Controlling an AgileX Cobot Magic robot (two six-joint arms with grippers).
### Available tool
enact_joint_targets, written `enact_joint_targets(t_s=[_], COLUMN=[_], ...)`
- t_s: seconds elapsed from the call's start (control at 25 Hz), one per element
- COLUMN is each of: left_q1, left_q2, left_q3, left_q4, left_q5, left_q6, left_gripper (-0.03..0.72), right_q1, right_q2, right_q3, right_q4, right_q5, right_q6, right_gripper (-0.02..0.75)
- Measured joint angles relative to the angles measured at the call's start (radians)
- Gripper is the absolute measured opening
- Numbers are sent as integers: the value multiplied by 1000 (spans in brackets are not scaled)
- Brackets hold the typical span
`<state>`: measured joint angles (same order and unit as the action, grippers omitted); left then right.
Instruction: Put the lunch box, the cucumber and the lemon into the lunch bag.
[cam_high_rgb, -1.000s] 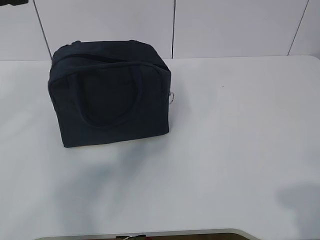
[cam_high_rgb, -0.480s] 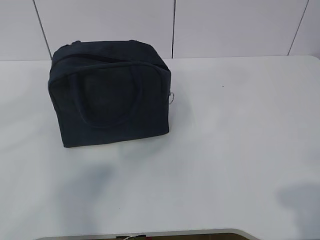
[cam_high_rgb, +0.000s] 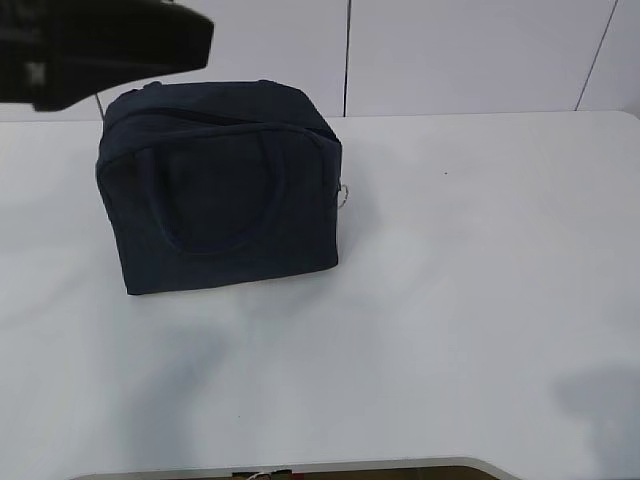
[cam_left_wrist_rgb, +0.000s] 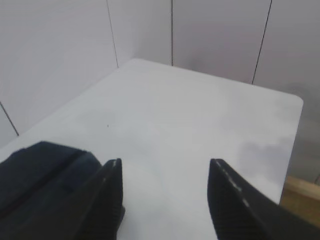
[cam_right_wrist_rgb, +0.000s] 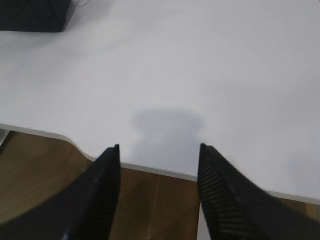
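The dark navy lunch bag (cam_high_rgb: 220, 190) stands upright on the white table (cam_high_rgb: 450, 280), left of centre, with one loop handle lying against its front. A silver ring pull (cam_high_rgb: 343, 194) hangs at its right end. My left gripper (cam_left_wrist_rgb: 165, 170) is open and empty, high above the table, with the bag (cam_left_wrist_rgb: 40, 170) at its lower left. My left arm (cam_high_rgb: 100, 50) shows as a dark blurred shape at the top left, above the bag. My right gripper (cam_right_wrist_rgb: 159, 152) is open and empty over the table's front edge. The lunch box, cucumber and lemon are out of view.
White panelled walls (cam_high_rgb: 450, 55) stand behind the table. The table's front edge (cam_right_wrist_rgb: 150, 167) has a curved cut-out, with brown floor below it. A corner of the bag (cam_right_wrist_rgb: 32, 15) shows at the top left of the right wrist view.
My left arm has come into the exterior view at the top left, above the bag. The bag has not moved.
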<state>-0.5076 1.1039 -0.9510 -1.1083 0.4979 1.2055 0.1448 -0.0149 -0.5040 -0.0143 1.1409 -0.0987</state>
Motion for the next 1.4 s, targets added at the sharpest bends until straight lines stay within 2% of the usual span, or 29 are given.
enact_joint_targets(t_s=[0.24, 0.36, 0.6, 0.84, 1.0, 1.4], left_q1=[179, 229, 242, 242, 242, 242], left_q2=[-57, -96, -212, -368, -460, -697], left_q3=[0, 0, 0, 0, 0, 0], left_q4=[299, 417, 724, 942, 1010, 1020], left_q5=[243, 323, 429, 484, 555, 675], left_q6=[-235, -337, -584, -768, -818, -915], left_gripper=[398, 398, 398, 398, 398, 398], right_q1=[0, 0, 0, 0, 0, 0], right_q2=[0, 0, 0, 0, 0, 0], right_q3=[0, 0, 0, 0, 0, 0], right_q4=[0, -1, -1, -1, -1, -1], right_q5=[0, 0, 0, 0, 0, 0], right_q6=[0, 0, 0, 0, 0, 0], right_gripper=[409, 409, 409, 408, 409, 408])
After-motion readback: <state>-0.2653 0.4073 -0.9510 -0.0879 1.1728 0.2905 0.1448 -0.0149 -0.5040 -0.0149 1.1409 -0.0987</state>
